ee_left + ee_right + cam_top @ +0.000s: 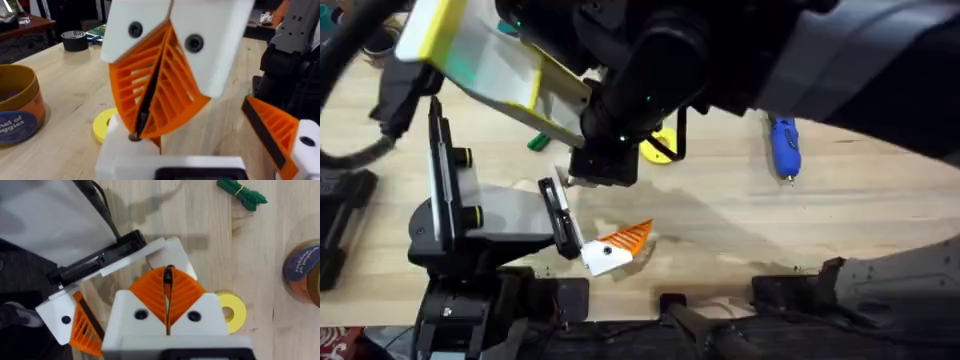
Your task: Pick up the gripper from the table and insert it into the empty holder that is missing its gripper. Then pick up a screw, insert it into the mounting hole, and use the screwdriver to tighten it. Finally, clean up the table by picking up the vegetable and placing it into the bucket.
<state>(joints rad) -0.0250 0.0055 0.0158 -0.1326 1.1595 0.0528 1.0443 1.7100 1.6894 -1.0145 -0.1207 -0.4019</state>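
bucket: cut off by the left wrist view's edge, its label only partly readable
vegetable: mostly hidden under the blurred right arm overhead
yellow disc: half covered by that arm
screw: too small to tell

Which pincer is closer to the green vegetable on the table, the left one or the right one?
Right. The right pincer hangs a little beside the vegetable, toward the table's middle; the left pincer sits nearer the arms' bases, farther from it.
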